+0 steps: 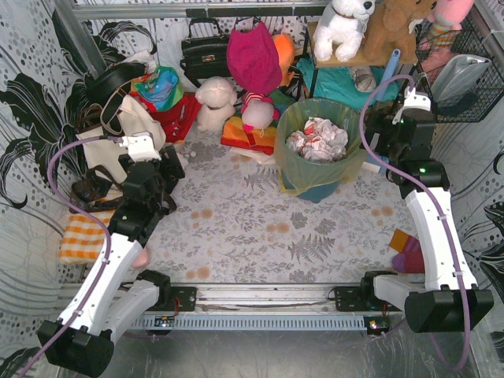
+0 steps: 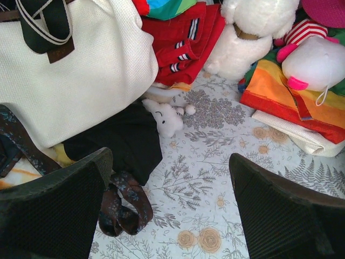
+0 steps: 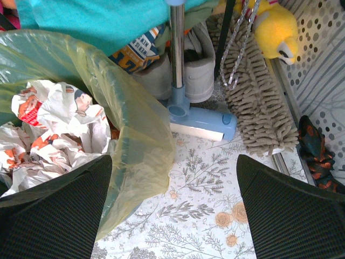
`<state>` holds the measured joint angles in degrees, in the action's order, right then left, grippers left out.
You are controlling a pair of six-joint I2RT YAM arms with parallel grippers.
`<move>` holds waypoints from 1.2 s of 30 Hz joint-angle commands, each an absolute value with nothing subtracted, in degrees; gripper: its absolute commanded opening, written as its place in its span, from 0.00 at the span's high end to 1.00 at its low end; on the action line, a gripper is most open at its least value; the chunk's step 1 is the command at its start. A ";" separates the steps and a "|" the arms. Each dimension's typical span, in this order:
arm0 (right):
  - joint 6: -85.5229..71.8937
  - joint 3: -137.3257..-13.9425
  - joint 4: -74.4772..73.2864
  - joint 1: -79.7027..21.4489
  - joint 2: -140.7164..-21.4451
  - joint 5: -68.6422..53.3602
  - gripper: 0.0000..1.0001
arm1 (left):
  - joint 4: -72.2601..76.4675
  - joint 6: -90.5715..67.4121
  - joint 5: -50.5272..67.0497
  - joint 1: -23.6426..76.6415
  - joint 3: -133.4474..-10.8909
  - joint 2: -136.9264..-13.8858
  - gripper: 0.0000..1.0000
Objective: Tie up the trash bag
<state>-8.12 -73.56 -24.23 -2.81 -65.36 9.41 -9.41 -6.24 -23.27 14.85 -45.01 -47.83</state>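
While R gripper (image 3: 172,167) hangs spread & empty beside its rim, thin translucent yellow-green plastic trash bag (image 3: 135,135) lines round teal plastic bin (image 1: 319,193), back of table, right of centre (image 1: 236,228). L gripper (image 2: 170,162), also spread & empty, near cream fabric tote bag (image 2: 81,81).

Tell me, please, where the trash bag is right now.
In the top view the trash bag lines the teal bin at the back of the table, right of centre, just left of the right pincer.

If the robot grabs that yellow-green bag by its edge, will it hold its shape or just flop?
Probably flops: the trash bag is thin, see-through film draped in loose folds. Likely light for its size, since crumpled paper shows inside.
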 commanded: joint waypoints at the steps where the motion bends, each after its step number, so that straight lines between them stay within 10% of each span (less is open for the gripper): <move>1: -8.86 -76.97 -25.45 -2.64 -67.26 9.66 0.03 | -10.43 -7.62 -23.65 14.88 -47.90 -48.93 0.02; 8: -9.18 -82.60 -28.17 -2.64 -75.57 6.45 0.02 | -13.87 -8.89 -23.99 14.94 -50.27 -49.92 0.02; 20: -8.21 -90.94 -33.06 -2.59 -85.94 -0.37 0.60 | -12.61 -8.45 -24.89 14.94 -49.13 -47.83 0.02; 36: -10.14 -88.42 -35.77 -2.55 -81.60 -3.74 1.00 | -12.51 -8.70 -24.61 14.92 -49.31 -48.51 0.02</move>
